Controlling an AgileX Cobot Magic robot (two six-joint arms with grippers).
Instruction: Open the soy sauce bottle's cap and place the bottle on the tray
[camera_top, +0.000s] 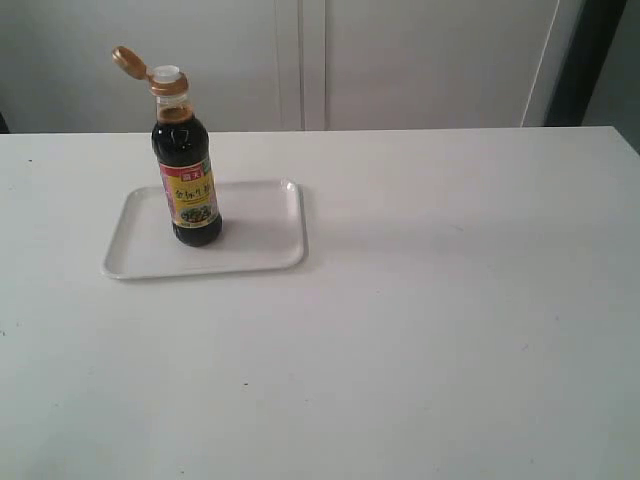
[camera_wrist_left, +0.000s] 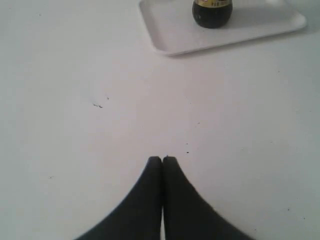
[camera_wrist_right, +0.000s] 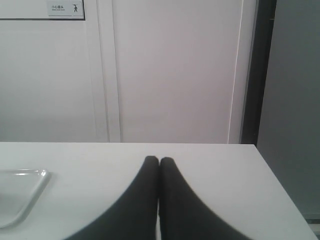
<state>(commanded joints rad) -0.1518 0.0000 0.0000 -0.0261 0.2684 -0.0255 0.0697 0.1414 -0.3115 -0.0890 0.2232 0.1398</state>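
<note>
Spreading across nearly everything I see, the white worktop (camera_top: 430, 330) carries only the task's things, gathered toward its far left corner. The tray (camera_top: 255, 250) lies flat there, its long side running along the far edge. The soy sauce bottle (camera_top: 187, 190) stands upright on the tray's left half, long axis vertical, base inside the rim. Its cap (camera_top: 130, 63) is flipped back on the hinge, leaning toward the left edge, with the white spout bare.

My left tool (camera_wrist_left: 162, 160) has its fingers pressed together, holding nothing, over bare worktop on the near side of the tray; the bottle's base (camera_wrist_left: 212, 11) lies straight ahead of it, well apart. My right tool (camera_wrist_right: 159, 161) is likewise closed up and empty, over the right part of the worktop, facing the far wall, with only a tray corner (camera_wrist_right: 30, 187) at the margin of its view.

I judge both steps done. If any correction were needed, my left arm is the nearer one, reaching forward along that line.
</note>
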